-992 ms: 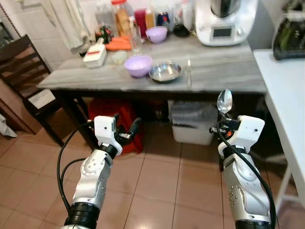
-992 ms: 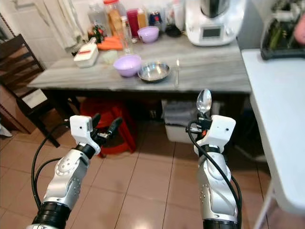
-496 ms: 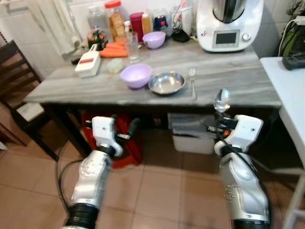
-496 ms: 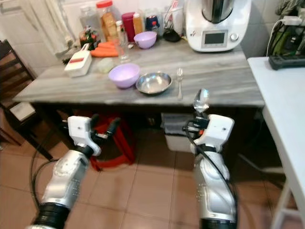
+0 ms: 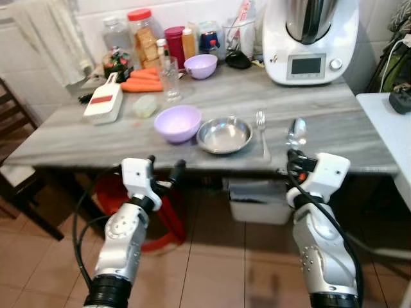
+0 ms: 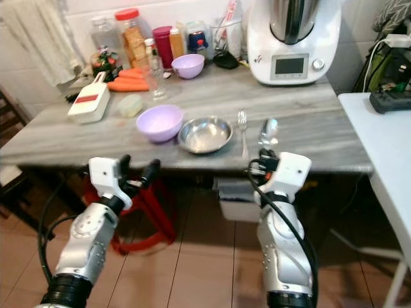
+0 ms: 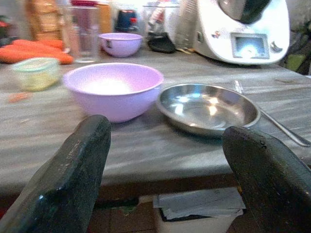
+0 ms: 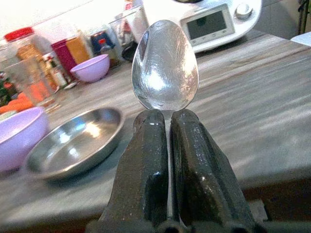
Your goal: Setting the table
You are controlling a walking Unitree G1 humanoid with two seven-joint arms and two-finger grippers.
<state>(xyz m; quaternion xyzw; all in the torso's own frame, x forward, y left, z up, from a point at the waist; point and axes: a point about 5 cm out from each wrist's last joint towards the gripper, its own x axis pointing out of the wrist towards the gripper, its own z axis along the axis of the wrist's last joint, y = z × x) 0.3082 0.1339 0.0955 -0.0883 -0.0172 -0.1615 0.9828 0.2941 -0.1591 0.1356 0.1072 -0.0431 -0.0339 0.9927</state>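
A steel spoon [image 5: 297, 131] stands bowl-up in my right gripper [image 5: 295, 156], which is shut on its handle just short of the table's front edge. On the grey table [image 5: 334, 138] lie a steel plate [image 5: 224, 134], a lilac bowl [image 5: 178, 122] to its left and a fork [image 5: 262, 131] to its right. My left gripper [image 5: 164, 172] is open, low in front of the table edge, below the lilac bowl. In the left wrist view its fingers [image 7: 73, 165] frame the bowl [image 7: 112, 88] and plate [image 7: 209, 108].
At the table's back stand a white kitchen machine [image 5: 311, 38], a small lilac bowl [image 5: 200, 65], a glass [image 5: 170, 77], jars [image 5: 142, 40], carrots [image 5: 141, 84] and a white slicer [image 5: 104, 106]. A red stool [image 5: 114, 199] and grey bin [image 5: 260, 199] sit underneath. A white table [image 5: 392, 115] is at right.
The camera has come closer to the table, so the table now reaches my grippers. The spoon stays held upright in my right gripper; the left stays open.
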